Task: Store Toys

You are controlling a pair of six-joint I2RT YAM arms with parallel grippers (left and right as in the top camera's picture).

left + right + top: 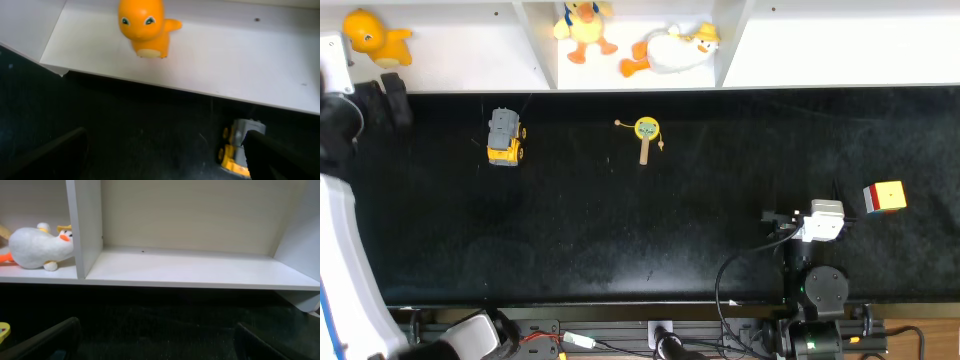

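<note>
An orange duck-like toy (375,38) (145,27) stands in the shelf's left compartment. A yellow plush duck (585,25) and a white plush goose (672,50) (37,247) lie in the middle compartment. On the black table are a yellow-and-grey truck (505,137) (240,147), a yellow rattle (646,135) and a coloured cube (885,197). My left gripper (165,160) is open and empty, just in front of the left compartment, with the truck off to one side. My right gripper (160,342) is open and empty, well above the table, facing the right compartment (200,267).
White dividers (84,227) separate the shelf's three compartments, and the right one holds nothing. The right arm (817,225) sits folded near the table's front edge, left of the cube. Cables run along the front edge (650,345).
</note>
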